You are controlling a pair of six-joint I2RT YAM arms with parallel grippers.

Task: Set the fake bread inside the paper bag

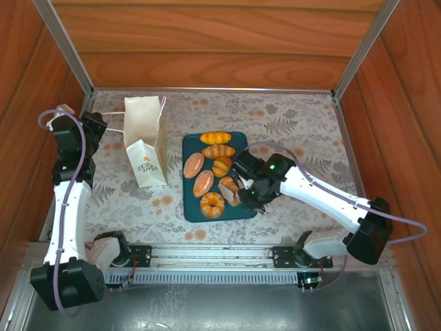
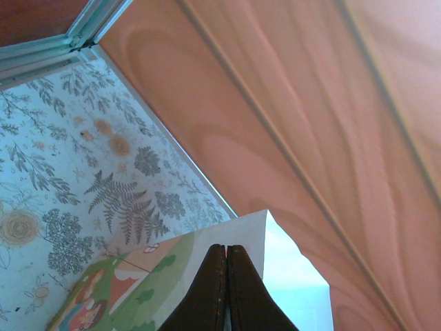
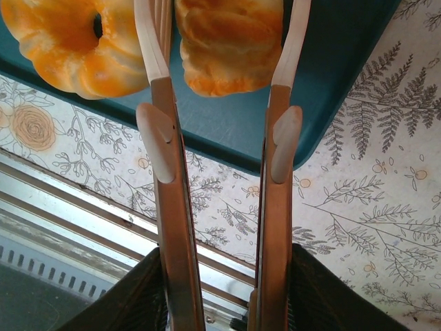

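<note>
The white paper bag (image 1: 146, 141) stands left of the teal tray (image 1: 239, 140), and its printed side (image 2: 124, 289) shows in the left wrist view. My left gripper (image 1: 107, 131) is out to the left of the bag; its dark jaws (image 2: 226, 247) are shut on the bag's white handle. Several golden pastries lie on the tray, among them striped loaves (image 1: 218, 151), oval rolls (image 1: 203, 183) and a ring doughnut (image 1: 212, 204) (image 3: 69, 48). My right gripper (image 1: 241, 187) (image 3: 222, 27) carries long wooden tongs whose blades stand open on both sides of one roll (image 1: 229, 187) (image 3: 227, 48) at the tray's near right.
Wooden walls enclose the floral table top (image 1: 303, 131) on three sides. A metal rail (image 1: 220, 258) runs along the near edge, also seen below the tongs (image 3: 83, 221). Bare table lies right of the tray.
</note>
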